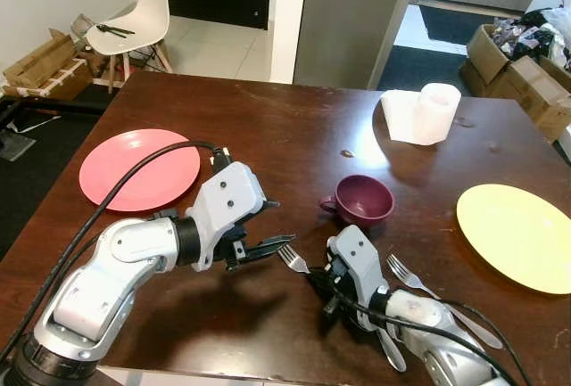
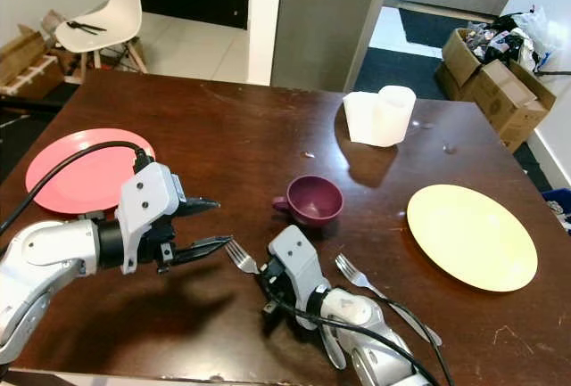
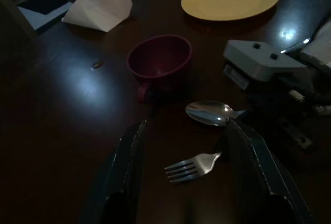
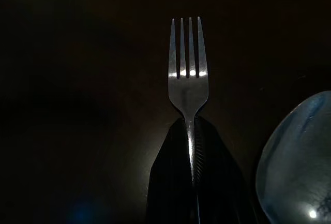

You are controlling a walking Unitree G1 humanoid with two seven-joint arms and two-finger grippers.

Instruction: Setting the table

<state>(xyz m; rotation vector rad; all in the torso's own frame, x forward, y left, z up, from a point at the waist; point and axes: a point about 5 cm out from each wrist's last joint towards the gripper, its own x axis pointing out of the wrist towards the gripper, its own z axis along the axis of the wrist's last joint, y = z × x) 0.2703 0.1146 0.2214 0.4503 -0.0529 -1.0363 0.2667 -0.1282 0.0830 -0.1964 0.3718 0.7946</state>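
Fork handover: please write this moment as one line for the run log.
right gripper: shut on fork, tines toward left | left gripper: open, facing tines | cup: behind | second fork: on table

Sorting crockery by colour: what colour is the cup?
Dark maroon cup, clearest in the left eye view.

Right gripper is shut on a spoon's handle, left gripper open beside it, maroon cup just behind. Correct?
Not quite: the right gripper is shut on a fork, as the right wrist view shows. The left gripper is open beside it, and the maroon cup sits just behind.
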